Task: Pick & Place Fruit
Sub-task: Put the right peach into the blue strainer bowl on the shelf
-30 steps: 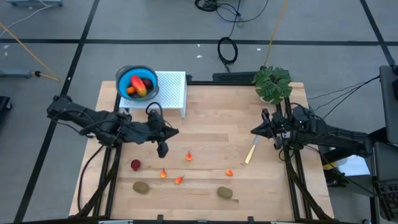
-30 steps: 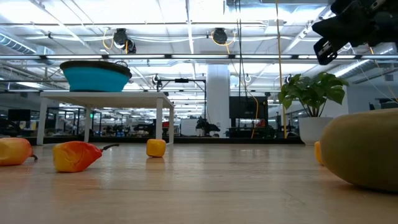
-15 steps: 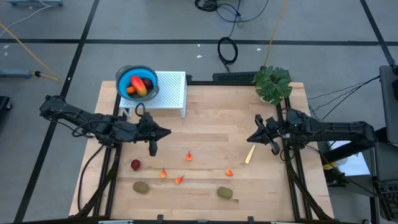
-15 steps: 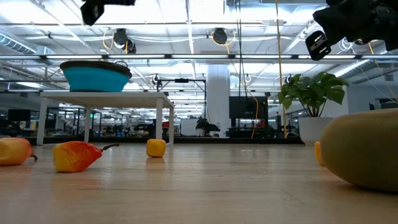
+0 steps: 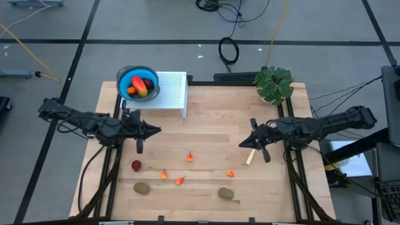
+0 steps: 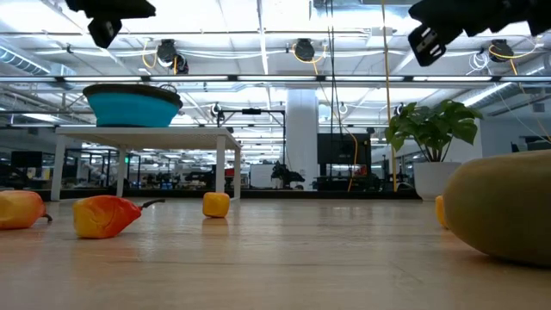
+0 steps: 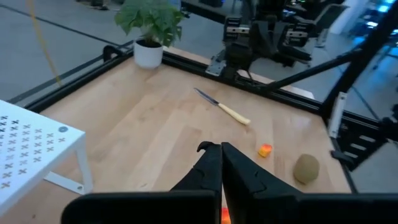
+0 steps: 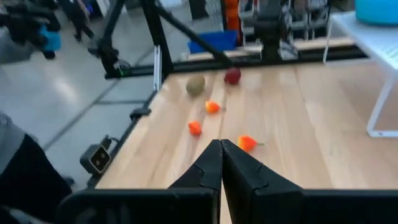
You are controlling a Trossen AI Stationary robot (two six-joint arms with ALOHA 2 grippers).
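In the low view much is cut off: only dark undersides of the two arms show at the top corners, and a kiwi (image 6: 508, 207) fills the right edge so near the lens that just part of it shows. From that height the blue bowl (image 6: 133, 105) on the white stand (image 6: 146, 133) hides its contents; the high view shows a red-orange fruit (image 5: 140, 89) lying in it. The left wrist view sees one orange-red bit (image 7: 265, 150), a kiwi beside it and a sliver of another orange piece cut off behind its own fingers. In the right wrist view, a dark red ball (image 8: 232, 76) and three orange bits lie blurred on the wood. On the table (image 5: 212, 119), seen from above, the dark red ball (image 5: 135, 165), four orange-red bits and two kiwis (image 5: 142, 187) lie loose along the near half, well apart from both arms. The left gripper (image 5: 139, 146) hangs with fingers pressed together and holds nothing; the right gripper (image 5: 245, 143) is likewise pinched together and empty, beside the pale-handled knife (image 5: 252, 155). Compared with a second ago, the left gripper has drawn back toward the table's left side, and the right gripper has swung inward toward the middle; the fruit has not moved.
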